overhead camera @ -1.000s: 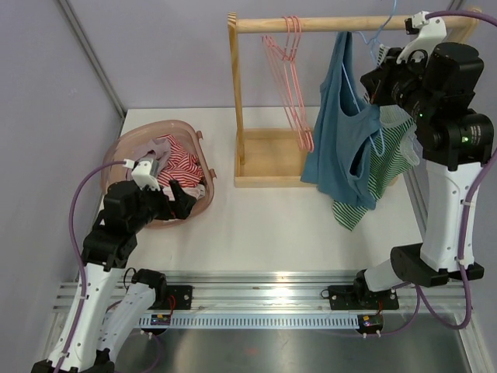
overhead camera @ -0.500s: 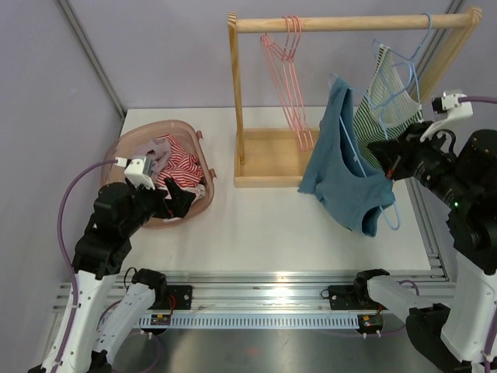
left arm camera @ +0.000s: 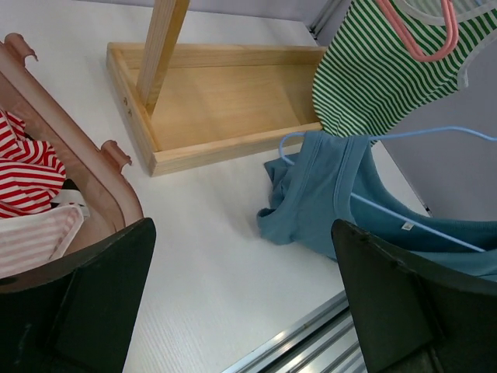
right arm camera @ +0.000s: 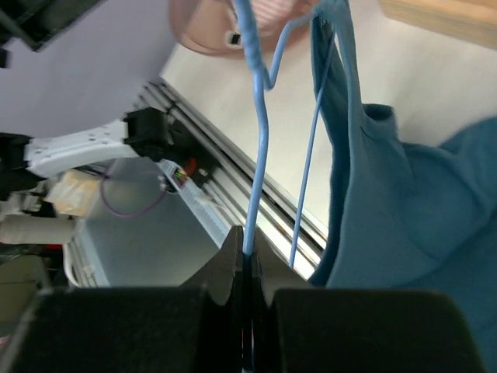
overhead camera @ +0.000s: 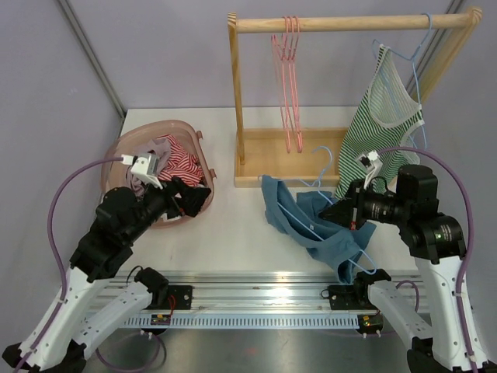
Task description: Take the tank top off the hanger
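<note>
- Tank top (overhead camera: 311, 225): soft blue knit, crumpled lower centre on wire hanger (right arm camera: 259, 155).
- Only right wrist view shows right gripper (right arm camera: 247, 256) pinching the wire; left gripper (left arm camera: 242, 233) gapes.

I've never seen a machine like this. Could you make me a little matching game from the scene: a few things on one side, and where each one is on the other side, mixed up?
Things
1. blue tank top
2. green striped top
3. pink hangers
4. red striped garment

Places
A. hanging bare on the wooden rail
B. inside the pink basket
C. lying partly on the table, on a blue hanger gripped by the right tool
D. hanging from the rail's right end on its own hanger

Pairs: 1-C, 2-D, 3-A, 4-B
</note>
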